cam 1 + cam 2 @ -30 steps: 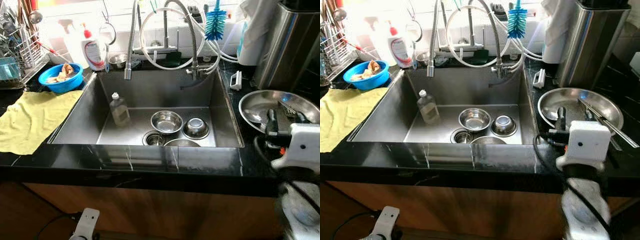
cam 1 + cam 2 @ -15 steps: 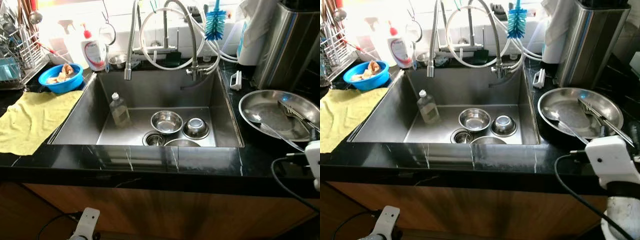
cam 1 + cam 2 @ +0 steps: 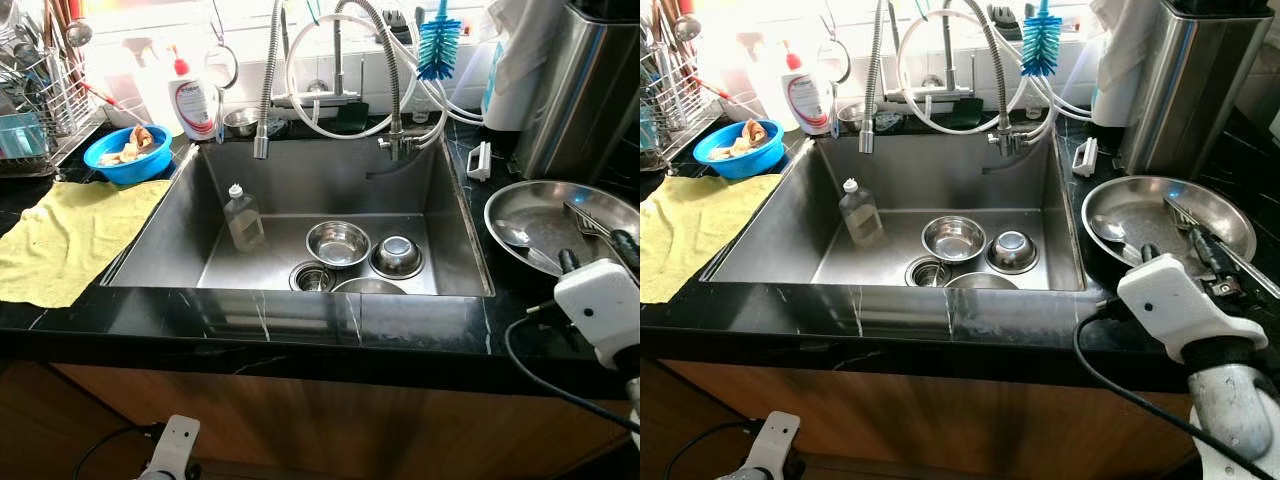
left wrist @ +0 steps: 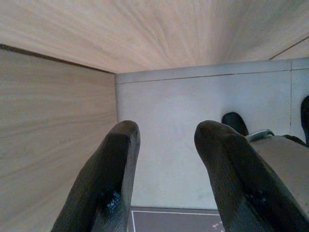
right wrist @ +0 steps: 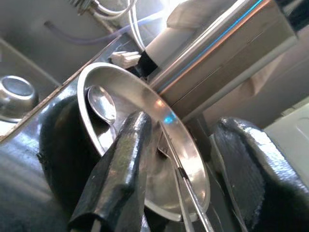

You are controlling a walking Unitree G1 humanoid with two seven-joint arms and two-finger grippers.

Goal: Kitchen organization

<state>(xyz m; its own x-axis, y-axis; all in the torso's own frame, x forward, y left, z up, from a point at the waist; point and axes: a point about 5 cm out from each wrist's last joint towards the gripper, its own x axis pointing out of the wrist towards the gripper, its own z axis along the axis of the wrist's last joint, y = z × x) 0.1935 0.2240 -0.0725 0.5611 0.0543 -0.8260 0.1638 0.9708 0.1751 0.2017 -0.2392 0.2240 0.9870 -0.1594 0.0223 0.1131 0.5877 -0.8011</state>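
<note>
A steel plate [image 3: 545,205] lies on the black counter right of the sink, with a spoon [image 3: 513,236] and a long fork [image 3: 590,222] in it. My right gripper [image 3: 596,252] hovers at the plate's near edge, open and holding nothing; in the right wrist view the fingers [image 5: 126,162] frame the plate's rim [image 5: 145,94]. In the steel sink [image 3: 330,175] sit three small steel bowls [image 3: 338,243] [image 3: 397,256] and a clear bottle [image 3: 243,217]. My left gripper [image 4: 166,179] hangs idle and open beside the wooden cabinet front.
A tall steel canister [image 3: 585,90] stands behind the plate. Left of the sink are a yellow cloth [image 3: 70,235], a blue bowl [image 3: 125,152], a soap bottle [image 3: 197,100] and a dish rack [image 3: 40,110]. Faucet hoses and a blue brush [image 3: 438,45] hang over the sink's back.
The right arm drew back from over the plate to low at the right, then rose again to the plate's near edge. The camera shifted slightly.
</note>
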